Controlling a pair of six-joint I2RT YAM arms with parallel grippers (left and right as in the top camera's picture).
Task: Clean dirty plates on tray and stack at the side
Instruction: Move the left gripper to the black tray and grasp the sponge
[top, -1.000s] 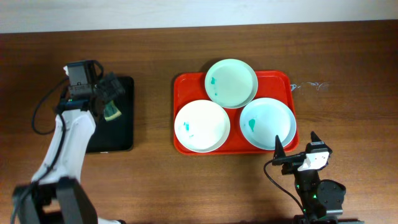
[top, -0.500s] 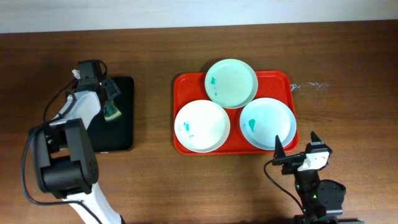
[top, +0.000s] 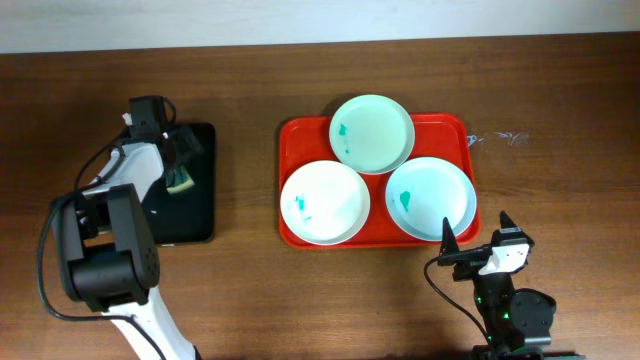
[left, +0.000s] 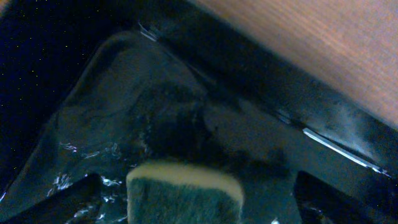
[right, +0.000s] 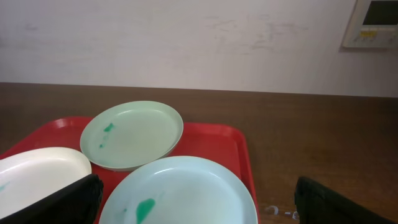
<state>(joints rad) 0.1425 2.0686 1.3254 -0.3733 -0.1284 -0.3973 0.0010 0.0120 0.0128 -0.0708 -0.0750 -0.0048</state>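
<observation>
Right, from the overhead camera I see the red tray (top: 300, 138) sitting right of centre on the wooden tabletop (top: 300, 300), with all three plates on it. The pale-mint plate (top: 372, 133) is at the far side, with a teal smudge near its left edge, and its near edge overlaps the rims of the other two. The white plate (top: 325, 203) lies at the near left with a small teal mark on its left half. The third plate (top: 431, 198) lies at the near right with a teal blot left of its middle. My right hand (top: 476, 232) hangs just off the tray's near right corner, above the bare tabletop. Its wrist camera shows both fingers spread wide at the bottom corners of the frame with nothing between them, looking out over the plates. My left hand (left: 196, 186) is well apart from the tray, down over the black tray (top: 195, 215) at the left side of the tabletop. A sponge (top: 181, 181) with a yellow body and a green scouring face lies there on the glossy black surface. In the left wrist view the fingers stand spread on either side of the sponge, with a gap showing on each side, so that hand is unclenched and not gripping it.
</observation>
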